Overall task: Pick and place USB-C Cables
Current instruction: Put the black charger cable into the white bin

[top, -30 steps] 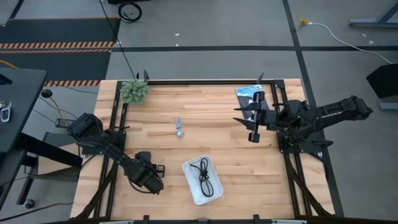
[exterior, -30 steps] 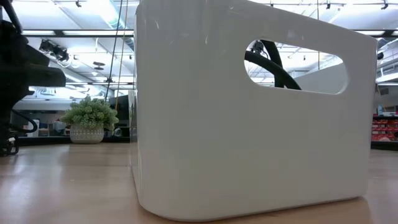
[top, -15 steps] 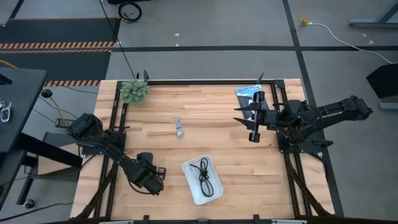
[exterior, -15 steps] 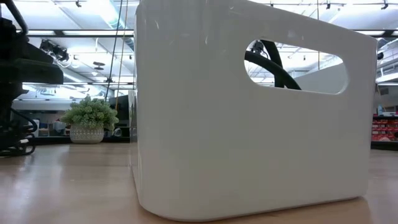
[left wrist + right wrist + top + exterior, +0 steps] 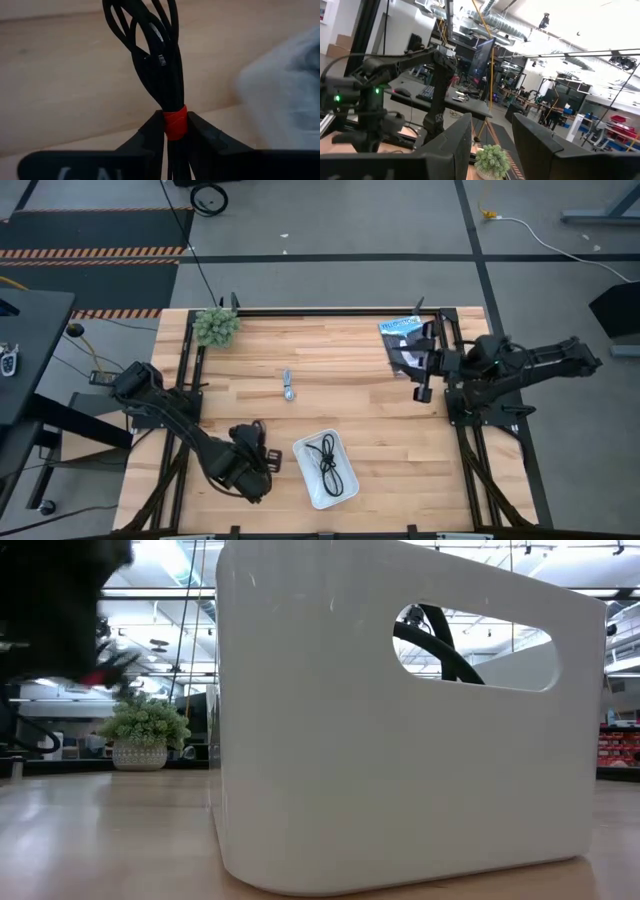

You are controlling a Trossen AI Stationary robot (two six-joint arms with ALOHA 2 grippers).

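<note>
Left claw (image 5: 175, 131): at the near left of the pale wooden plank table (image 5: 380, 420), just beside the white rounded rectangular tray (image 5: 306, 477); its two dark fingers (image 5: 150, 131) are pinched tight on the red tie of the black bundled cable with a red tie (image 5: 157, 60).
Held bundle's long axis: it runs straight out from between the fingers, loops fanning away from the claw, with bare table under it as far as the wrist view shows.
Which way the tray lies: to the right of the left claw in the high view, close but not under it; I judge the coming move is a short carry sideways over the tray's near-left rim, then a release.
Tray contents: a thin black coiled cable (image 5: 329, 463) already lies inside, lengthways along the tray.
Nearer arm: the left, by a long way.
Short grey cable (image 5: 288, 386): lies loose on the table mid-way back, its length pointing away from the near edge, well apart from both claws.
Right claw (image 5: 424, 370): far right of the table, near the blue-and-black flat packet (image 5: 402, 327); fingers spread with nothing between them, waiting.
</note>
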